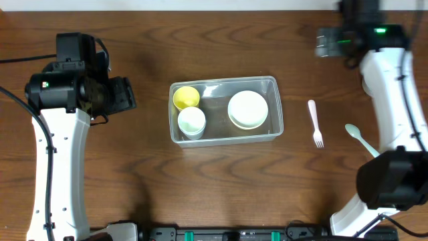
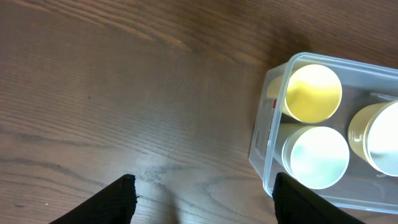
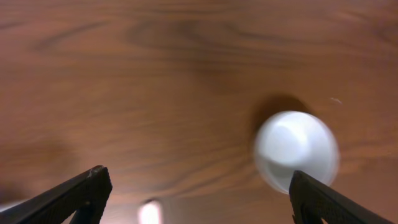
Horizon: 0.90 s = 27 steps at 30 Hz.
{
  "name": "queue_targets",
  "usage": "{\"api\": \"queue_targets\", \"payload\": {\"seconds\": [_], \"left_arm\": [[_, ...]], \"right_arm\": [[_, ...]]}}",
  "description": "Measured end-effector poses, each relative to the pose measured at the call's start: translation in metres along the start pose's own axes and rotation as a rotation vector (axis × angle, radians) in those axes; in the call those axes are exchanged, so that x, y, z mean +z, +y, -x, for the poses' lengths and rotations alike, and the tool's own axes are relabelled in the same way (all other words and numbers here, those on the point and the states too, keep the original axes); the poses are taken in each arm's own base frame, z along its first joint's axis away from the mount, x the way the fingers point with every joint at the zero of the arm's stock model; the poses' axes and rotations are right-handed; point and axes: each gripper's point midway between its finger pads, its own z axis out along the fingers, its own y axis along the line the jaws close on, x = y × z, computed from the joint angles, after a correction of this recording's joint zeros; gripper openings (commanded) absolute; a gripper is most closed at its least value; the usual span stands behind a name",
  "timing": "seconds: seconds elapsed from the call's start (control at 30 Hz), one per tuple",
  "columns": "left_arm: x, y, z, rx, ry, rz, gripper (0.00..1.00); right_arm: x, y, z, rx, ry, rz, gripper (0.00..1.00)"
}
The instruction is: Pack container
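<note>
— Left gripper (image 2: 203, 178), how does it stand?
— Its fingers are partly spread with nothing between them, above the brown wooden table (image 2: 93, 87). From overhead it (image 1: 127, 94) sits on the left side of the scene and points right.
— And the clear rectangular plastic container (image 1: 273, 86) with the rounded corners?
— It is in the middle of the table, to the right of that gripper and not touching it. In the left wrist view its left end (image 2: 264, 146) lies close beside one finger.
— What is inside?
— A yellow round cup (image 1: 186, 98) is in the far left corner. A white round cup (image 1: 191, 121) stands just beside it on the near side. Both are upright, mouths up. A pale round bowl (image 1: 248, 109) fills the right half.
— The right gripper (image 3: 198, 172)?
— It is parted too and holds nothing. Overhead shows it (image 1: 326, 43) blurred at the far right of the table. Its own camera sees a blurred white round object (image 3: 295, 149) on the wood, and I cannot tell whether that is a cup or a bowl.
— Anything else?
— A pale pink plastic fork (image 1: 315, 124) lies right of the container, tines toward the near edge. A pale green plastic spoon (image 1: 360, 138) lies further right. Both are apart from the container.
</note>
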Motion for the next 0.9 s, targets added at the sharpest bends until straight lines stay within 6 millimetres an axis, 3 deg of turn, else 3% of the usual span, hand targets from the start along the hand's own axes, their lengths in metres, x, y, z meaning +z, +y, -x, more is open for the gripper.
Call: {"api": "queue_targets", "payload": {"seconds": [0.13, 0.27, 0.37, 0.53, 0.73, 0.9], "left_arm": [[0.000, 0.000, 0.000, 0.000, 0.000, 0.000, 0.71], [0.000, 0.000, 0.000, 0.000, 0.000, 0.000, 0.71], [0.000, 0.000, 0.000, 0.000, 0.000, 0.000, 0.71], [0.000, 0.000, -0.001, 0.000, 0.003, 0.001, 0.71], [0.000, 0.000, -0.002, 0.000, 0.007, 0.001, 0.71], [0.000, 0.000, -0.002, 0.000, 0.007, 0.001, 0.71]], "right_arm": [[0.036, -0.066, -0.010, 0.107, 0.040, -0.024, 0.87], [0.080, -0.090, -0.040, 0.146, 0.142, -0.007, 0.86], [0.113, -0.091, -0.064, 0.145, 0.224, 0.015, 0.87], [0.148, -0.083, -0.091, 0.136, 0.311, 0.042, 0.86], [0.177, -0.076, -0.121, 0.126, 0.396, 0.055, 0.62], [0.185, -0.074, -0.132, 0.118, 0.430, 0.062, 0.39]]}}
